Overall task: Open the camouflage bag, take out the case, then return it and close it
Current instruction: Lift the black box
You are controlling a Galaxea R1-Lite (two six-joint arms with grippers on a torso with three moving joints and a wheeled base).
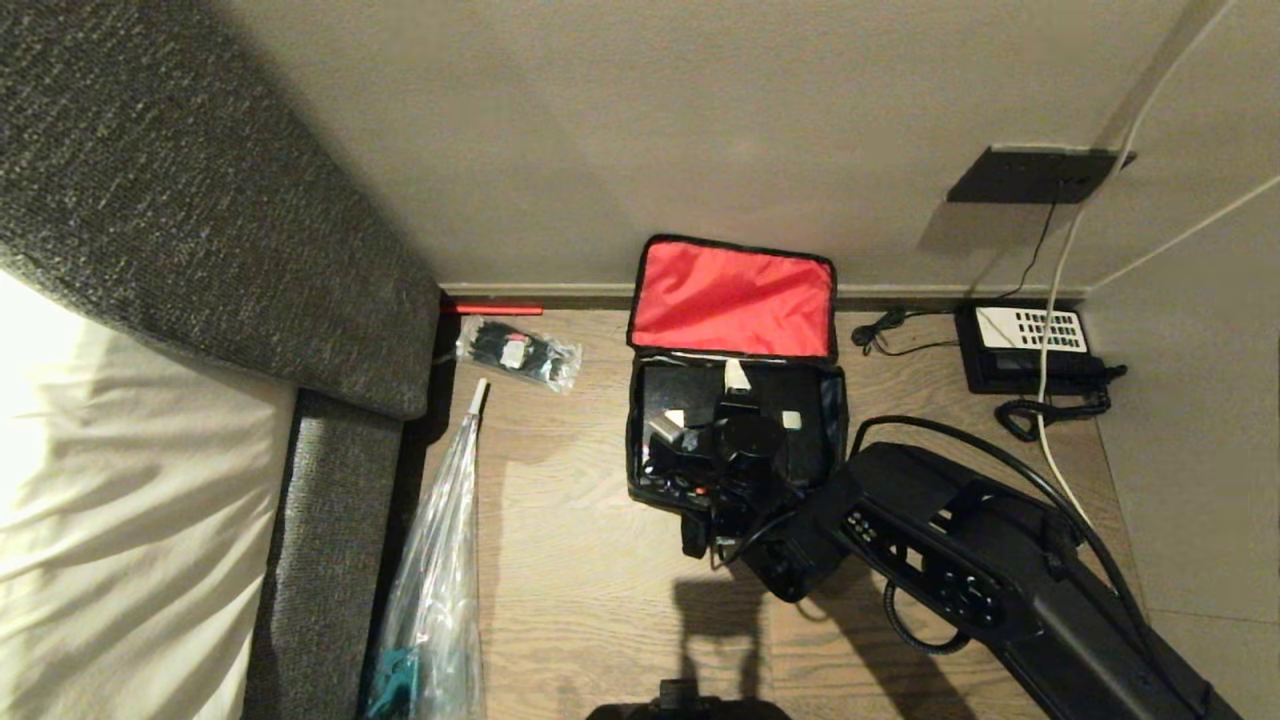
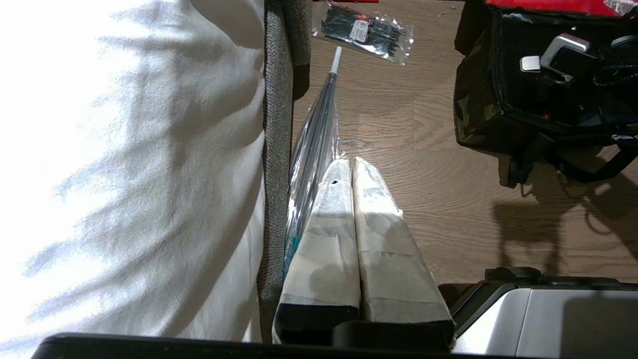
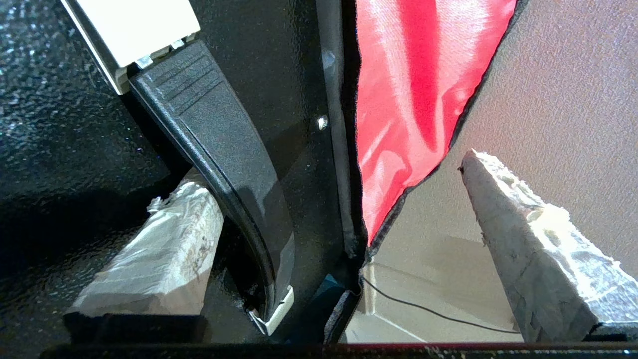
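The camouflage bag (image 1: 636,450) sits on the wooden floor by the wall, its red-lined lid (image 1: 733,298) thrown back against the wall. Inside lies the glossy black case (image 1: 672,392). My right gripper (image 1: 735,410) hangs over the open bag. In the right wrist view the right gripper (image 3: 331,172) is open wide. One taped finger (image 3: 164,249) rests on the case beside its black handle (image 3: 219,144); the other finger (image 3: 528,239) is out past the red lid (image 3: 418,89). My left gripper (image 2: 349,167) is shut, parked low beside the bed, with the bag (image 2: 473,104) off to one side.
A clear folded umbrella (image 1: 440,560) lies along the grey bed frame (image 1: 330,520), with white bedding (image 1: 120,480) beyond. A clear packet of black items (image 1: 515,352) lies near the wall. A black telephone (image 1: 1030,345) with cables sits in the right corner.
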